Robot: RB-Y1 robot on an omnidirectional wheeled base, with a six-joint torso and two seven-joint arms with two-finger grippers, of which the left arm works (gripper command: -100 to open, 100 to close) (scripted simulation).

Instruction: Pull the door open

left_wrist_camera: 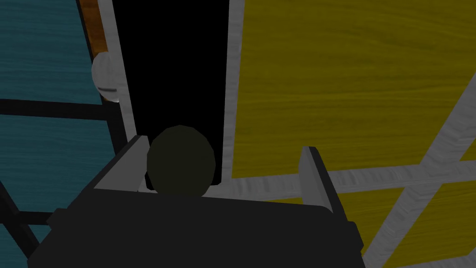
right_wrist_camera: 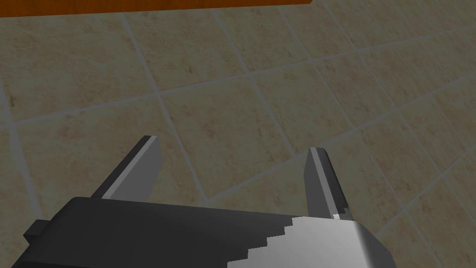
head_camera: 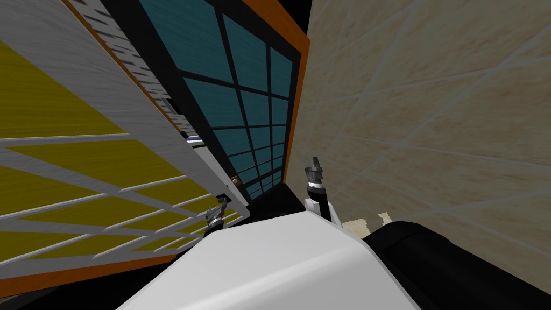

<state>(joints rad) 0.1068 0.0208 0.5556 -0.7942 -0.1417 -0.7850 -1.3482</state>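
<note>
The door has yellow panels in a grey frame and stands swung out from its orange jamb. My left gripper is at the door's free edge. In the left wrist view the left gripper is open, and a dark round knob sits between its fingers, close to one finger and apart from the other. A black plate shows behind the knob on the door's grey frame. My right gripper is raised near the tiled wall, and the right gripper is open with nothing in it.
A teal panel with a black grid stands beside the door. A second, pale knob sits by an orange strip beyond the door's grey edge. The beige tiled wall stands close on the right.
</note>
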